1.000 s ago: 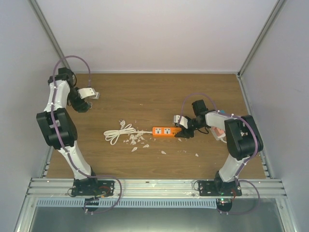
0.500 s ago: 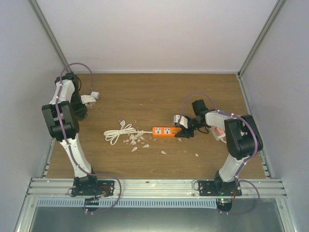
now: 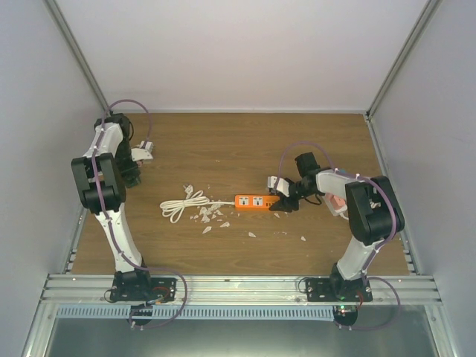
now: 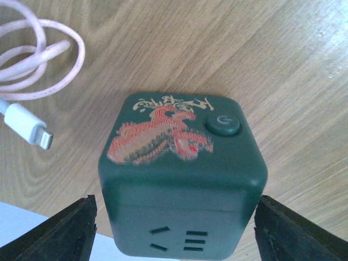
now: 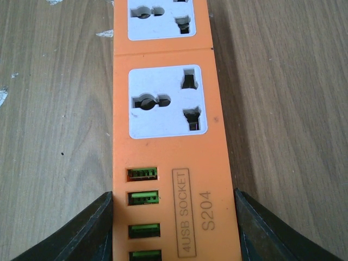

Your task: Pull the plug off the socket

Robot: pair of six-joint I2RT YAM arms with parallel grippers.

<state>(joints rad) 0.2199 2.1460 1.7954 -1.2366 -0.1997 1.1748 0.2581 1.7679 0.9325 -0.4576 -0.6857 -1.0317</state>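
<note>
An orange power strip (image 3: 253, 201) lies mid-table; its sockets show empty in the right wrist view (image 5: 163, 103). Its white cord (image 3: 178, 207) is coiled to the left, with a white plug (image 3: 188, 190) lying loose on the table. My right gripper (image 3: 281, 199) is shut on the strip's USB end (image 5: 174, 217), with a finger pressed on each side. My left gripper (image 3: 143, 151) is at the far left by the wall. It is open, with its jaws either side of a dark green cube socket with a red dragon print (image 4: 179, 174).
White chips (image 3: 212, 217) lie scattered in front of the strip. A pink cable with a white connector (image 4: 32, 128) lies beside the green cube. The left wall and its metal post are close to the left arm.
The left arm has lowered its gripper a little. The right arm and the strip have not moved.
</note>
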